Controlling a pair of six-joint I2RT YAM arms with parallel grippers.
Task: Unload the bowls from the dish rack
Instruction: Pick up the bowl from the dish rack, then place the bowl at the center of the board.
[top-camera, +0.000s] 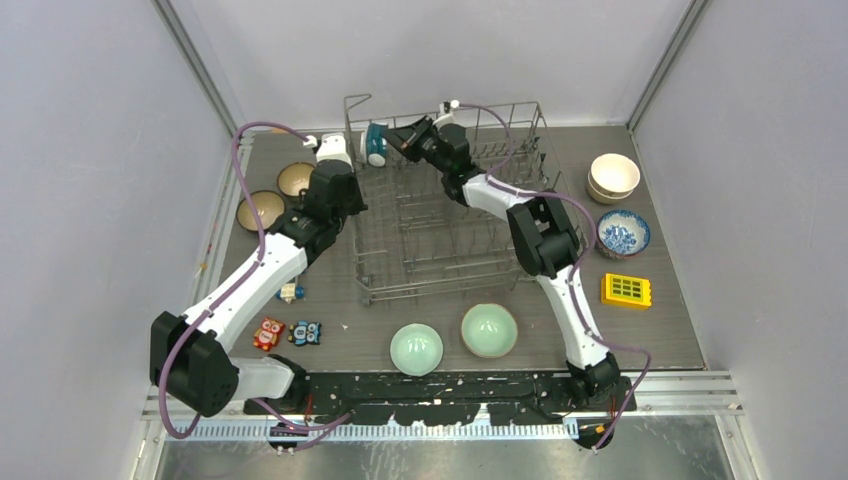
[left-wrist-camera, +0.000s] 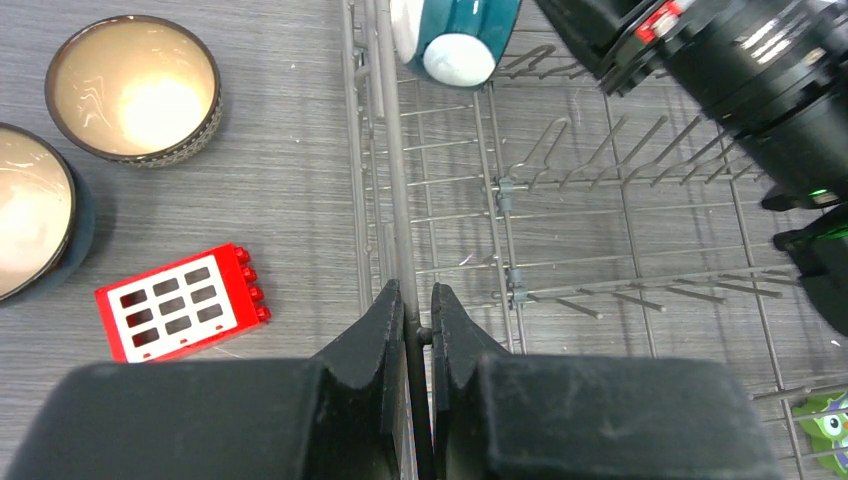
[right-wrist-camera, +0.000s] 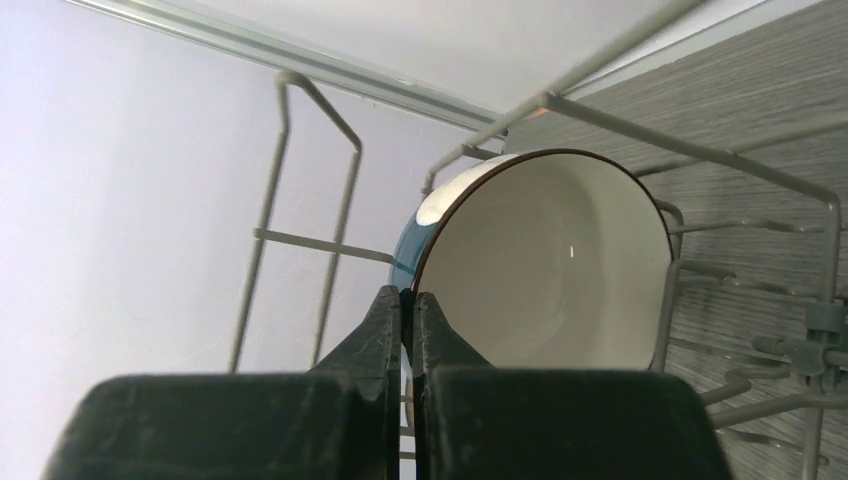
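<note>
Teal bowl (right-wrist-camera: 540, 260) in rack (top-camera: 440, 225), right jaws pinching rim; left jaws clamping rack wire.

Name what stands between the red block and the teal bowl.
The dish rack's wire side wall, between red block and teal bowl; the left wrist view shows it.

A yellow block (top-camera: 626, 290), a red block (left-wrist-camera: 183, 303) and an orange toy tile (top-camera: 268, 332) lie flat.

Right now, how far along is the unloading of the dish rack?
Done: two beige-lined bowls, two mint bowls, a cream stack and a blue-and-white bowl stand outside the dish rack. In hand: the right gripper pinches the teal bowl's rim; the left gripper clamps a rack wire. Left: seemingly that bowl and a green owl toy.
</note>
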